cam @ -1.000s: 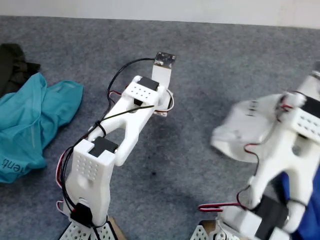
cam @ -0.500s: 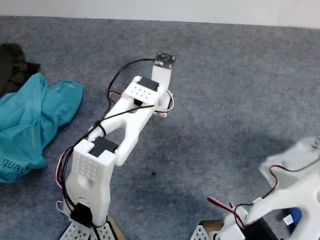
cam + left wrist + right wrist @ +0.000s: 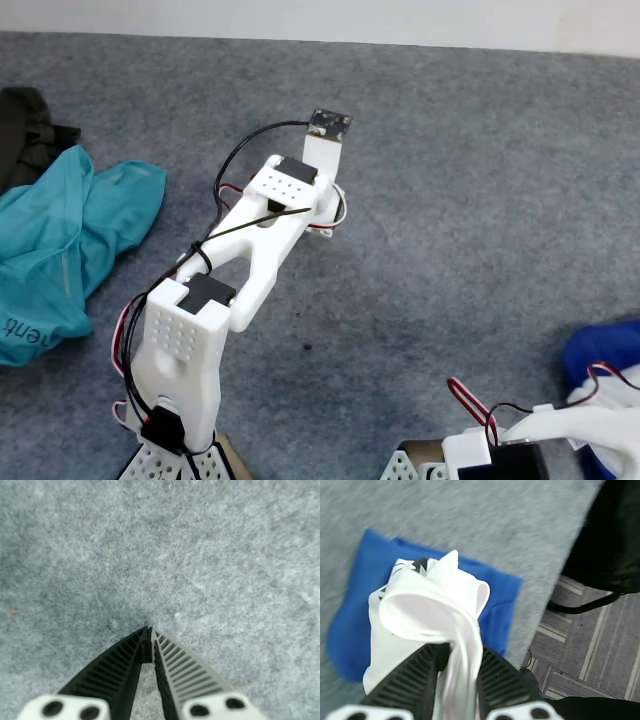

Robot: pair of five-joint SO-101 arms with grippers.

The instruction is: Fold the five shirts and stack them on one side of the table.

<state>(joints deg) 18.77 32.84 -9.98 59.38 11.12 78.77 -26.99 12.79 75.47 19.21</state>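
Jaws of right gripper (image 3: 458,652) clamped on white shirt (image 3: 427,607), over folded blue shirt (image 3: 350,625) near the edge of the surface (image 3: 470,525). Jaws of left gripper (image 3: 150,636) closed together above grey surface. Teal shirt (image 3: 60,240) crumpled on left arm's side.

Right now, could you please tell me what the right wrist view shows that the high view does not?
Particular to the right wrist view: the white shirt bunched in the closed right pincer, plus the table's edge and the tiled floor beyond it. Particular to the high view: the crumpled teal shirt, a dark garment beside it, and the left arm stretched over the table. Both share the blue shirt and the grey table.
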